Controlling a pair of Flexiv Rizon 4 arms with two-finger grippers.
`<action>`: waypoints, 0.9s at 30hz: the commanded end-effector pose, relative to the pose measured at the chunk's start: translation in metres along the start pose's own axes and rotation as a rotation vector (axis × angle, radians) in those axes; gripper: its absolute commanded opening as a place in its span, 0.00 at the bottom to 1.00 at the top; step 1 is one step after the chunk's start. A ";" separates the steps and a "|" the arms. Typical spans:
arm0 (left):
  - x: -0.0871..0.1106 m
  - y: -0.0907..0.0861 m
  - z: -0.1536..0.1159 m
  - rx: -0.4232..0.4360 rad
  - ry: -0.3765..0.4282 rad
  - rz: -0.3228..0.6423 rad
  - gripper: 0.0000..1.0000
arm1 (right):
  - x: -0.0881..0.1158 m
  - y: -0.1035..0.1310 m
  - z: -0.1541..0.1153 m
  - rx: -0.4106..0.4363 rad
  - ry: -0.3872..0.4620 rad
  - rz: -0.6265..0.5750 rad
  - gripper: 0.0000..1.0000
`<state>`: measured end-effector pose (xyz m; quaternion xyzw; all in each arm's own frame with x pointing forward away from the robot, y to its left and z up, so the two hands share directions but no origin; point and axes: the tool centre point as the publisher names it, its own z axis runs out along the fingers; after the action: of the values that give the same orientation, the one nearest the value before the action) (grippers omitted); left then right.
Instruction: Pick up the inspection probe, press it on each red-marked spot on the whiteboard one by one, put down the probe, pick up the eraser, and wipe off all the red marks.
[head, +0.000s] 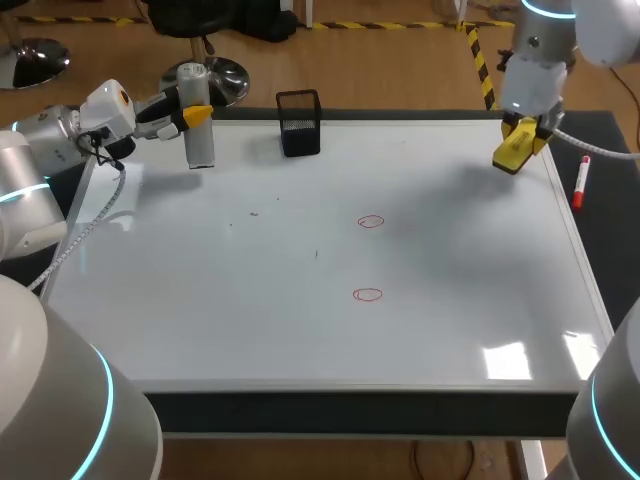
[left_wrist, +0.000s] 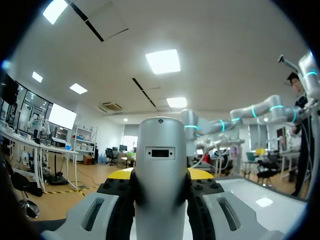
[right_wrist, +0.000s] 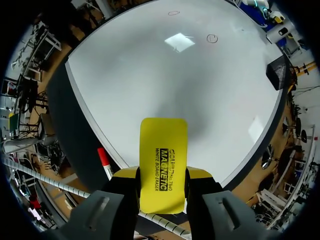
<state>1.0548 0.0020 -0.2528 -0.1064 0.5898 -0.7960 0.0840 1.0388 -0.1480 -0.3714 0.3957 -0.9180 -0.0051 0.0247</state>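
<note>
My left gripper (head: 196, 116) is shut on the grey cylindrical probe (head: 200, 138), which stands upright over the far left of the whiteboard (head: 200, 270). In the left wrist view the probe (left_wrist: 161, 165) fills the space between the fingers of the left gripper (left_wrist: 161, 181). My right gripper (head: 523, 133) is shut on the yellow eraser (head: 514, 150) above the board's far right corner. The eraser (right_wrist: 163, 160) sticks out ahead of the right gripper (right_wrist: 163, 176). Two red rings are drawn mid-board, one farther (head: 371, 221) and one nearer (head: 368, 294); the right wrist view shows them (right_wrist: 173, 13) (right_wrist: 212, 38) too.
A black mesh holder (head: 299, 122) stands at the board's far edge, right of the probe. A red-capped marker (head: 580, 182) lies on the dark surface just off the board's right edge, close under my right arm.
</note>
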 end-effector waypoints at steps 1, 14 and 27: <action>-0.001 0.000 0.000 0.003 0.002 0.001 0.00 | 0.000 0.000 -0.002 0.002 0.004 -0.002 0.00; 0.031 -0.003 0.048 0.033 0.179 -0.001 0.00 | 0.000 0.000 -0.002 0.002 0.004 -0.002 0.00; 0.089 -0.007 0.115 0.106 0.390 -0.034 0.00 | 0.000 0.000 -0.002 0.002 0.004 -0.002 0.00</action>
<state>0.9950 -0.1144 -0.2053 0.0252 0.5565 -0.8301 -0.0249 1.0387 -0.1479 -0.3714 0.3958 -0.9180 -0.0051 0.0247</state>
